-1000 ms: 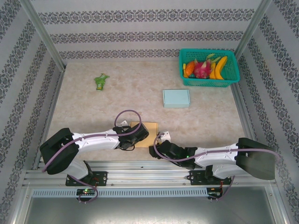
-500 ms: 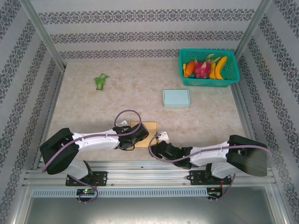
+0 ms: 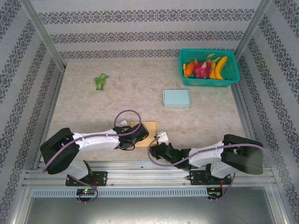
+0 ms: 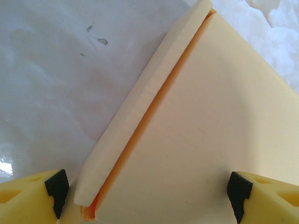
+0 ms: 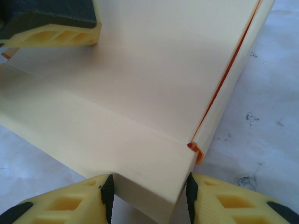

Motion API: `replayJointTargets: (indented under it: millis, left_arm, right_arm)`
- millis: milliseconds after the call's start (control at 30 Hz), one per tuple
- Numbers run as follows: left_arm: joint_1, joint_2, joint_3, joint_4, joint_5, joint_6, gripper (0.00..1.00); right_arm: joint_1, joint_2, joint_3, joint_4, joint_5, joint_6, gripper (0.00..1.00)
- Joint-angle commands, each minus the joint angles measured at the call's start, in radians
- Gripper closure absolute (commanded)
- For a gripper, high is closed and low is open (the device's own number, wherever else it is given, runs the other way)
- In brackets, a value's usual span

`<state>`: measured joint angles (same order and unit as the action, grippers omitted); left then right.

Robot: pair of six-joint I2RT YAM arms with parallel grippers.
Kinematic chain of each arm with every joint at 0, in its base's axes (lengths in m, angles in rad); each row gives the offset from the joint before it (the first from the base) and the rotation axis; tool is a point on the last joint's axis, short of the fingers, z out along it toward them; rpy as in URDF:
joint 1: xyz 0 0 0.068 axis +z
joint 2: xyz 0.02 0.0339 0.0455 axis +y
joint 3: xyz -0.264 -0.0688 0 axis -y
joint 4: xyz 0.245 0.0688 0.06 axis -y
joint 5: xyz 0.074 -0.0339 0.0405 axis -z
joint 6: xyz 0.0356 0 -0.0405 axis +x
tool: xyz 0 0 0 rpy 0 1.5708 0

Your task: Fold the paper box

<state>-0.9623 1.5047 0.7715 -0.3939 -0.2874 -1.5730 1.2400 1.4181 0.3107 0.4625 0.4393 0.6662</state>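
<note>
The paper box [image 3: 145,127] is a flat tan carton lying near the table's front edge. In the left wrist view its top panel [image 4: 201,121] fills the right side, with a side flap [image 4: 140,102] folded up along its left edge. My left gripper [image 4: 147,191] hovers open over the box's near left part, its pads [image 4: 57,185] set wide apart. My right gripper [image 5: 149,196] is shut on the box's near right corner [image 5: 154,186], with both pads [image 5: 108,193] pressed against that corner's two sides. A finger of the left gripper [image 5: 51,23] shows at the top left of the right wrist view.
A light blue closed box [image 3: 176,98] lies mid-table behind the work spot. A green basket [image 3: 233,79] of fruit stands at the back right. A small green object [image 3: 100,81] lies at the back left. Patterned walls and metal posts surround the table.
My right arm has slid left toward the box, and its jaws have narrowed onto the box's corner. The left arm and its open jaws have stayed put.
</note>
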Motion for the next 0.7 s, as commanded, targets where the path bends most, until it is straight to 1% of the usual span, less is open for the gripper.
replayJointTargets:
  millis: [0,133,267,400,667]
  left_arm:
    - [-0.019,0.05,-0.032,-0.062,0.056,0.004,0.1]
    - [-0.018,0.065,-0.029,-0.047,0.063,0.001,0.1]
    - [-0.02,0.072,-0.04,-0.019,0.076,-0.005,0.11]
    - [-0.019,0.076,-0.046,0.013,0.1,-0.001,0.11]
    - [-0.019,0.097,-0.073,0.031,0.083,-0.014,0.11]
  right_arm:
    - [0.005,0.048,-0.027,0.131,0.028,-0.061,0.55]
    - [0.007,0.1,-0.032,0.213,0.016,-0.083,0.55]
    - [0.019,0.128,-0.039,0.266,0.035,-0.1,0.56]
    - [0.028,0.126,-0.04,0.264,0.058,-0.102,0.55]
    - [0.031,0.115,-0.069,0.262,0.117,-0.115,0.55]
